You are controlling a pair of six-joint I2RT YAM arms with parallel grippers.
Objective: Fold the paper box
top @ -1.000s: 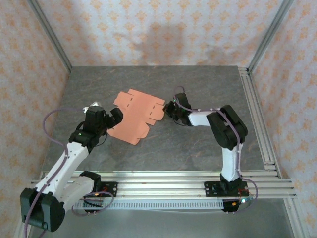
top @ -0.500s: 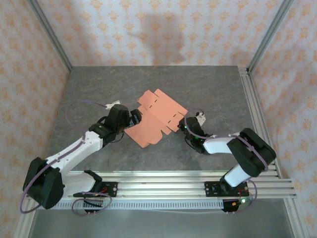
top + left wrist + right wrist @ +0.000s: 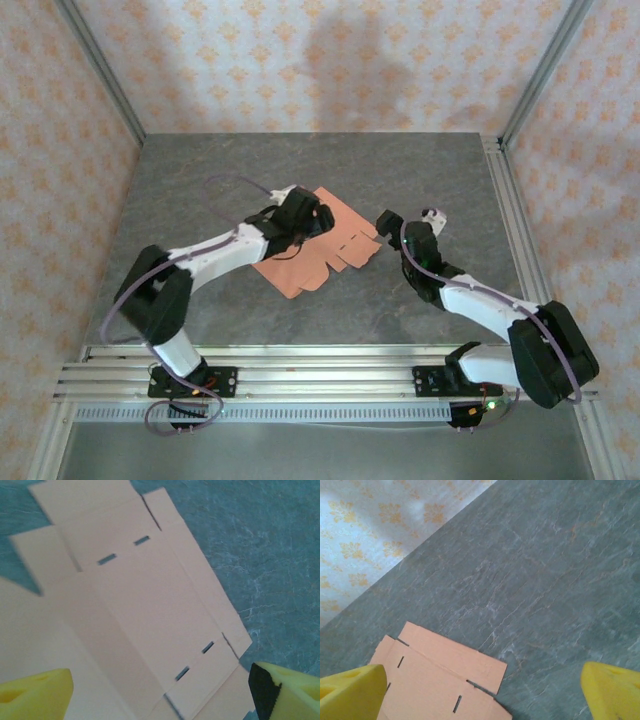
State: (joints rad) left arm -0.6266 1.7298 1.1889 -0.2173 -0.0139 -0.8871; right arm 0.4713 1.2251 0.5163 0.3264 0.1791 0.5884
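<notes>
The paper box (image 3: 330,250) is a flat salmon-orange die-cut sheet with tabs and slits, lying on the grey table near the middle. My left gripper (image 3: 316,217) hovers over the sheet's far left part. In the left wrist view the sheet (image 3: 140,610) spreads beneath the left gripper (image 3: 160,700), whose yellow fingertips (image 3: 35,695) stand wide apart, open. My right gripper (image 3: 390,226) is just right of the sheet and apart from it, open. The right wrist view has a sheet corner (image 3: 440,680) low between the right gripper's (image 3: 482,695) spread pads (image 3: 612,690), with nothing gripped.
Aluminium rails (image 3: 320,362) run along the near edge, and more rails (image 3: 520,240) line the right side. Patterned walls (image 3: 320,60) enclose the grey table (image 3: 220,170) at the back and on both sides.
My right gripper has opened, let go of the sheet's right edge and drawn off to the right. The left arm has swung right over the sheet, which shifted rightward.
</notes>
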